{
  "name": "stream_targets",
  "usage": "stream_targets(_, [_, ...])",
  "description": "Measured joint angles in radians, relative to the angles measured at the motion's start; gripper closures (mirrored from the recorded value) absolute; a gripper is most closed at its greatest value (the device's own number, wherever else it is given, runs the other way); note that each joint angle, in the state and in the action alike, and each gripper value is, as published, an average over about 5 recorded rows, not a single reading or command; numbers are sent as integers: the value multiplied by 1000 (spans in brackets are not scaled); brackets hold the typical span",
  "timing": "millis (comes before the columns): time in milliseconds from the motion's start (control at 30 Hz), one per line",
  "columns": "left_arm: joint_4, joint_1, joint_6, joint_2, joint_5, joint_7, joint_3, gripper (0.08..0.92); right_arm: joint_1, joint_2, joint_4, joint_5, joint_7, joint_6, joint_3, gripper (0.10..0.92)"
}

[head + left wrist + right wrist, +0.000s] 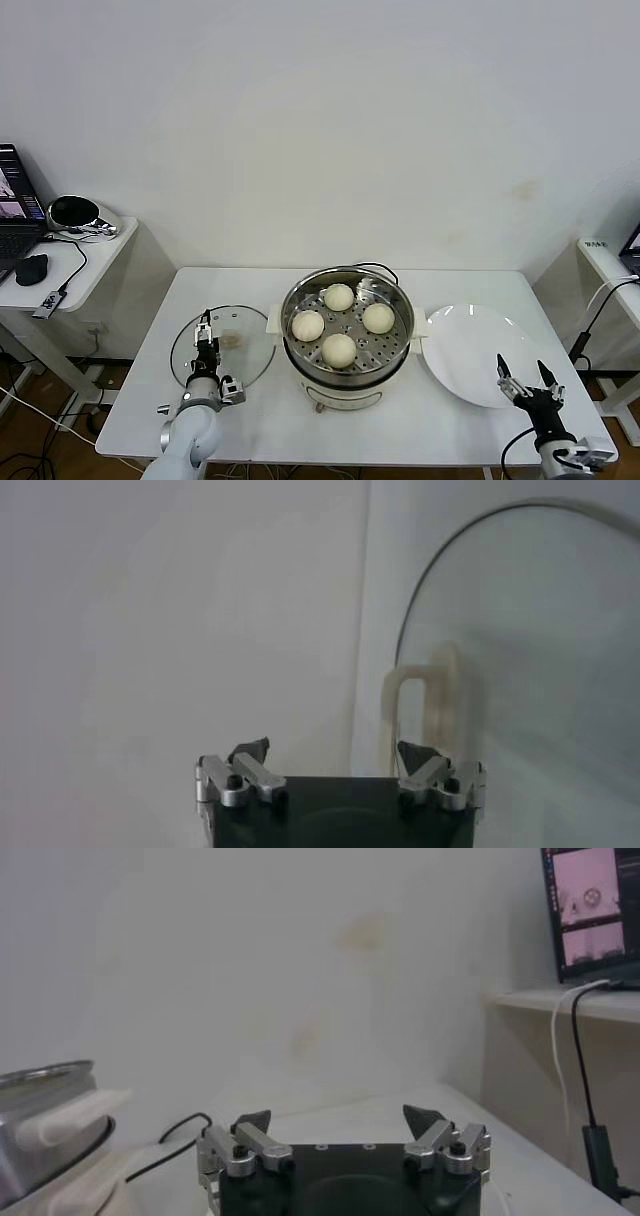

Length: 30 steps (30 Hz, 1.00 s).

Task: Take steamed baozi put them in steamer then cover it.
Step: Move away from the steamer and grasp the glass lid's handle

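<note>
A side desk with a laptop is seen beyond the left edge of the white surface, apart from it by a gap.

The cover is laid flat on the left part of the surface, its rim close to the left handle of the steamer. The left gripper is held over the cover, on its left half, with the jaws apart and nothing between them. In the left wrist view the cream handle of the cover is seen ahead of the right-hand fingertip.

The steamer is placed at the centre. Four steamed baozi are seated on its perforated tray, each apart from the others and clear of the wall.

A white plate is set just beside the steamer's right handle. The right gripper is positioned at the plate's near right rim, jaws apart and holding nothing. Bare surface is left along the front edge.
</note>
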Motion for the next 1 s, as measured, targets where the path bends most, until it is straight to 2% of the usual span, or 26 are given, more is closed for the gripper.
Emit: stream_targets(1000, [164, -109, -13, -15, -52, -72, -2, 177, -9, 4, -9, -11, 0, 0, 7, 203])
